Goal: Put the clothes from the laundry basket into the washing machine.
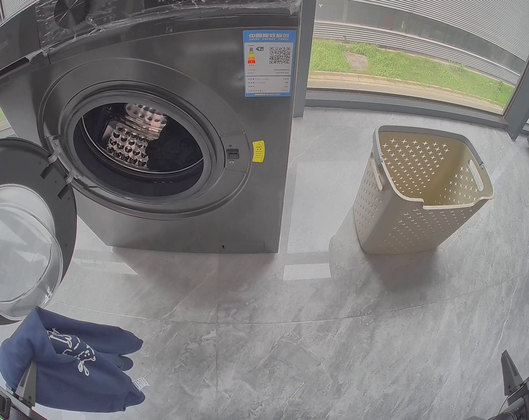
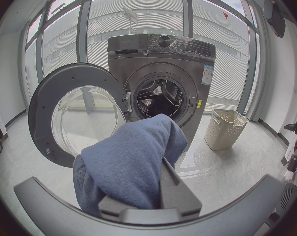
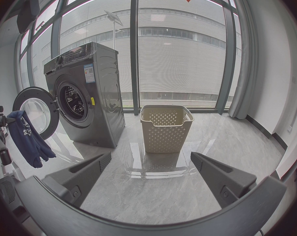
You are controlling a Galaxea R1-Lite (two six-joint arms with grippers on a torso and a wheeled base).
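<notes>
A navy garment with a white print [image 1: 72, 360] hangs from my left gripper [image 1: 25, 389] at the lower left, below the open door [image 1: 25, 234]; the gripper is shut on it. The same cloth [image 2: 132, 161] drapes over one finger [image 2: 174, 187] and faces the drum opening [image 2: 160, 97]. The grey washing machine [image 1: 171, 112] stands ahead with its drum [image 1: 139, 141] dark inside. The cream laundry basket [image 1: 422, 191] sits on the floor to the machine's right; no clothes show inside it. My right gripper [image 3: 151, 177] is open, held low and back from the basket [image 3: 166, 128].
Grey marble floor [image 1: 311, 333] spreads between me and the machine. The round door swings out to the left of the machine. Tall windows [image 3: 181, 49] run behind machine and basket.
</notes>
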